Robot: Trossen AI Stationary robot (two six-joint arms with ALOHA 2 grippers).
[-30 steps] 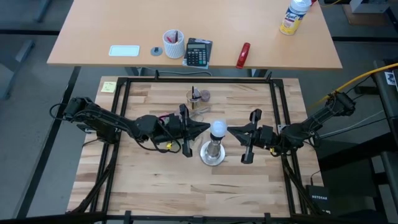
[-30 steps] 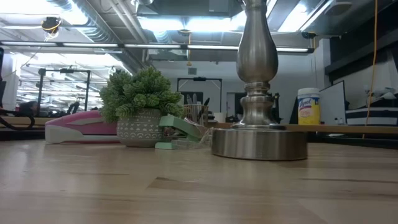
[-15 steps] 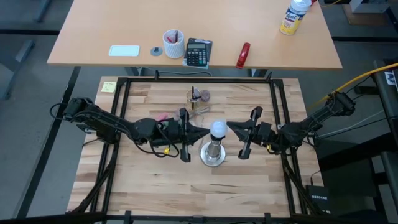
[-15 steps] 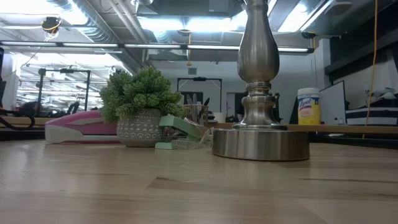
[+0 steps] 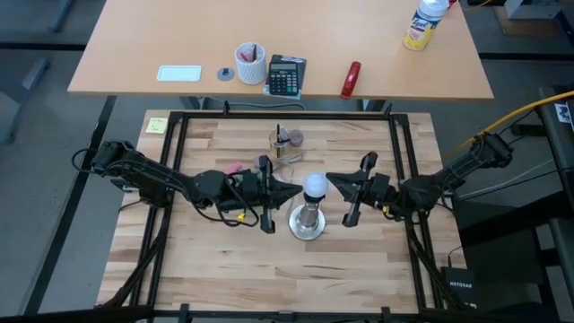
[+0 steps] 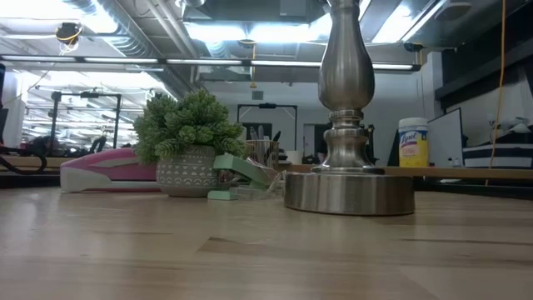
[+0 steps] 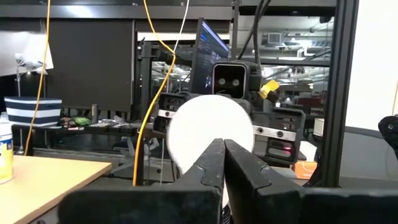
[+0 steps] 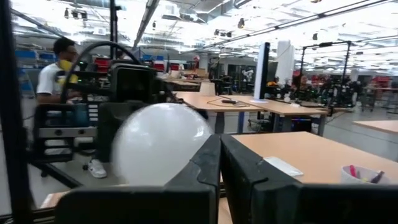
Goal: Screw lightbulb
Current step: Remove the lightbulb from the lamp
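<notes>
The bulb (image 5: 313, 187) sits upright on the stand (image 5: 307, 222) at table centre, its long axis vertical. The left gripper (image 5: 292, 188) and right gripper (image 5: 333, 182) flank it level with the globe, fingers closed and empty, tips pointing inward at it. Both tips lie just beside the bulb; both appear to touch it. Neither arm is clearly nearer.

Wooden table (image 5: 233, 251) under silver stand (image 5: 307, 222)
</notes>
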